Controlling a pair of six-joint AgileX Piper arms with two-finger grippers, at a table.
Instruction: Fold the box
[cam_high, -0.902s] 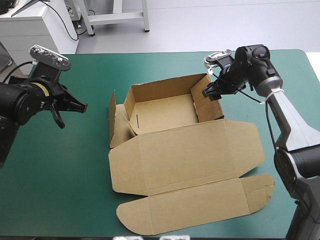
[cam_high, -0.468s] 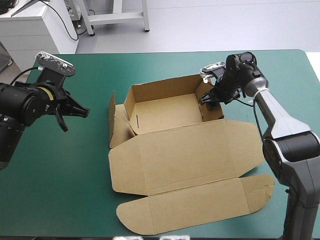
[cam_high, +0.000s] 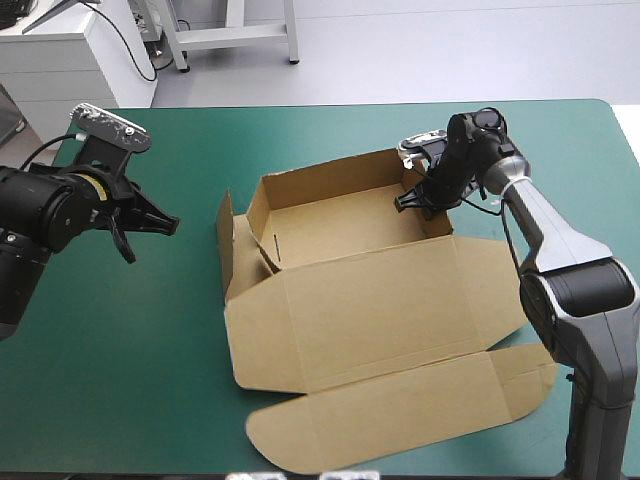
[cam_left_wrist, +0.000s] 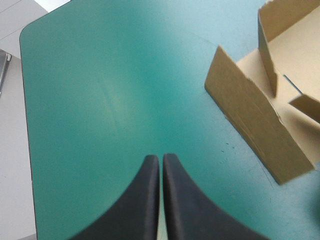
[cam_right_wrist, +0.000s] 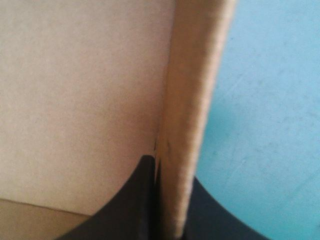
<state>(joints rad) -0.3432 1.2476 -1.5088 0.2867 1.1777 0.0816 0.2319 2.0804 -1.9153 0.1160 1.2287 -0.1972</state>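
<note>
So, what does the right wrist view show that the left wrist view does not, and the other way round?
Only the right wrist view: the right gripper, jaws shut on a raised wall of the box, seen close. Only the left wrist view: the left gripper, jaws shut on nothing, over bare teal-green cover, with a raised side flap ahead and apart from it. Both: brown board and the cover.

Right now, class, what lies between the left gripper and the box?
Nothing but bare teal-green cover: the high view shows an empty strip from the left gripper to the box, and the left wrist view agrees.
</note>
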